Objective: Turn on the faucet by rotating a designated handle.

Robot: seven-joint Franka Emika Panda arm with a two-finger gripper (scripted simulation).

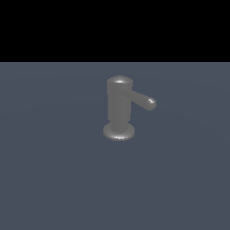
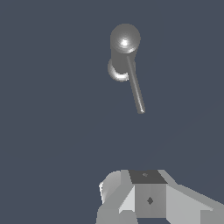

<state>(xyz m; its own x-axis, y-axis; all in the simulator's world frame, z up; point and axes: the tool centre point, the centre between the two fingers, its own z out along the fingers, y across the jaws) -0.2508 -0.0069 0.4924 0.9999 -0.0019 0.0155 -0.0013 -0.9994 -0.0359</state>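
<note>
Dark blue-grey floor (image 1: pixel 54 179) fills the scene, flat and plain, and in the exterior view it meets a black band across the far top of the picture. Near the middle of that view, a little toward its right, stands the faucet (image 1: pixel 119 105), a dull grey upright cylinder with a rounded, shiny top and a wider round base resting on the floor. From the upper part of the cylinder the handle (image 1: pixel 143 100) juts out toward the exterior view's right, a slimmer grey rod tilted slightly downward, ending in a rounded tip that catches a small highlight. No arm shows in the exterior view. The wrist view looks down on the same faucet (image 2: pixel 124 43) from above and some way off, so its rounded top and a part of the base behind it are seen, with the handle (image 2: pixel 135 87) reaching as a thin rod toward the camera's own side. At the edge of that view sits the gripper (image 2: pixel 144 197), seen only as white and grey blocky housing with a dark plate on it; it is well apart from the faucet and touches nothing. Its fingertips lie outside the picture, so I cannot tell whether the jaws are apart or together.
</note>
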